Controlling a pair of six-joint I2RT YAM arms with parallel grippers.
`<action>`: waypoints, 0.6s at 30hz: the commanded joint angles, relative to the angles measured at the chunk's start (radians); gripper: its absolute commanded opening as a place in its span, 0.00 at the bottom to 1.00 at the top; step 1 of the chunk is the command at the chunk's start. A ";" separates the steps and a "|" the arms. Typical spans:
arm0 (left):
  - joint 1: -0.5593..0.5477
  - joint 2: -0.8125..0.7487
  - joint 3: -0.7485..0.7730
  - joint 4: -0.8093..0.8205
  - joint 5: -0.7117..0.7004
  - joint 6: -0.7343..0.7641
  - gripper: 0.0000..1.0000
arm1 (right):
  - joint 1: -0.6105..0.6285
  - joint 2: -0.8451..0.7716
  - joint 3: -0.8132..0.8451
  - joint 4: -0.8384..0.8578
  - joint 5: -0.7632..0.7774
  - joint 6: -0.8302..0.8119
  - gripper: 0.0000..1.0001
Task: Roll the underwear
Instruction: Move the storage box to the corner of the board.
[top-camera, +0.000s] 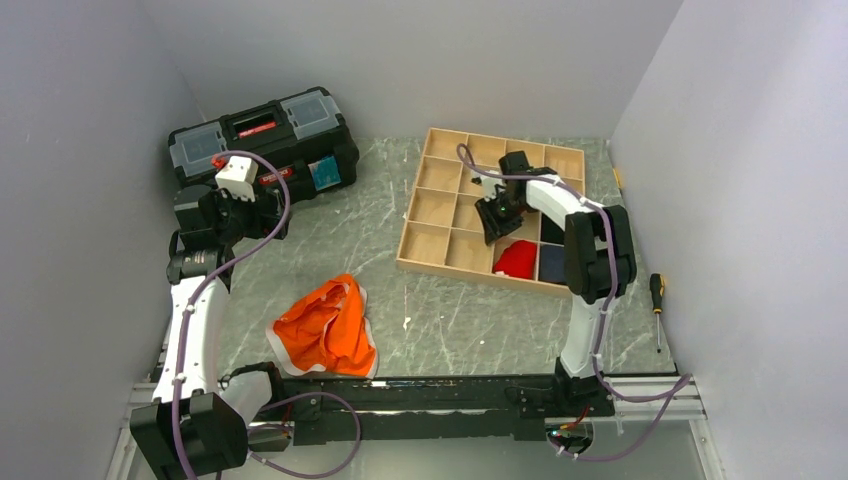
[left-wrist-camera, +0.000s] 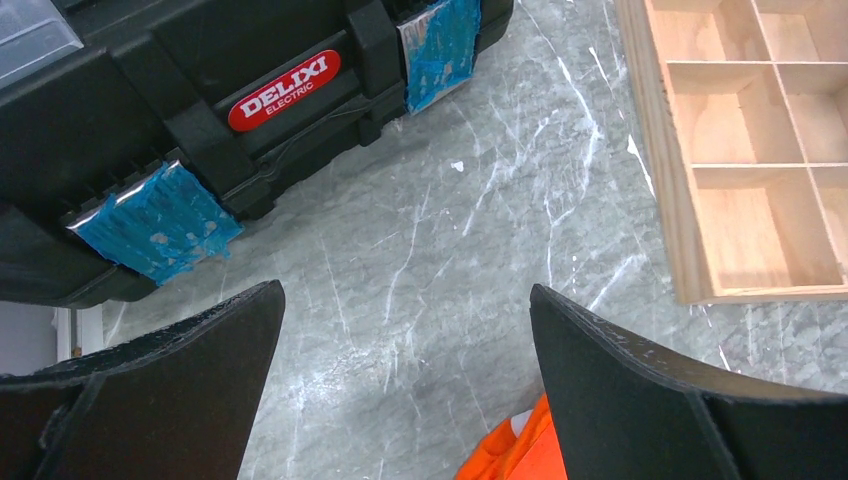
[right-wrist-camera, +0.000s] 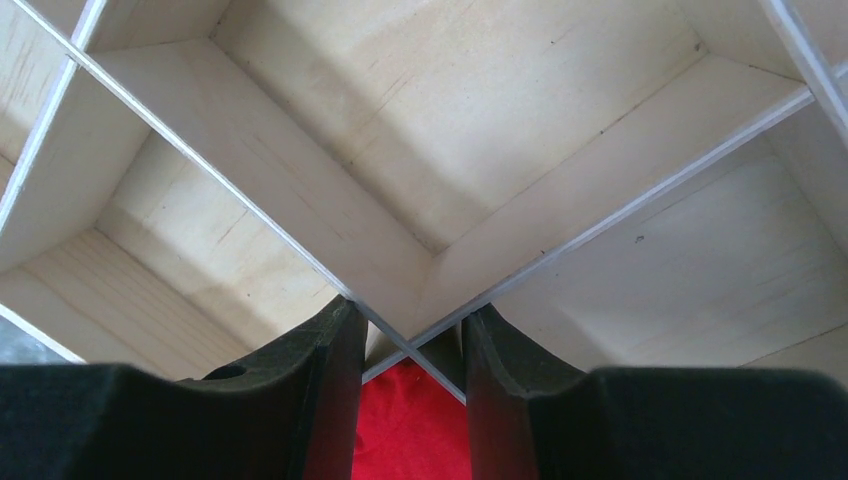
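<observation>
Underwear (top-camera: 325, 330): bright orange, white-trimmed, lying crumpled and unrolled on the marble table (top-camera: 450, 325), near its front edge, left of centre, touched by neither arm.

Screwdriver (top-camera: 657, 297): at the right wall, apart from all else.

Left gripper (left-wrist-camera: 402, 300): raised over bare table, fingers spread wide, grasping nothing.

Wooden tray (top-camera: 421, 257): right of centre; a red cloth (top-camera: 517, 258) sits in a front cell, a navy cloth (top-camera: 552, 263) just beside it.

Right gripper (right-wrist-camera: 405, 320): over the tray, fingers drawn close astride a divider crossing above the red cloth; whether they pinch it I cannot tell.

Black toolbox (top-camera: 265, 135): far left corner, lid closed.
</observation>
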 joint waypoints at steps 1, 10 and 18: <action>0.004 -0.014 0.034 0.012 0.024 -0.006 0.99 | -0.109 -0.066 -0.016 -0.077 0.061 -0.123 0.16; 0.004 -0.005 0.018 0.042 0.027 -0.013 0.99 | -0.240 -0.064 -0.013 -0.115 0.082 -0.294 0.11; 0.005 0.008 0.027 0.023 0.034 -0.011 0.99 | -0.277 0.033 0.074 -0.166 0.129 -0.508 0.09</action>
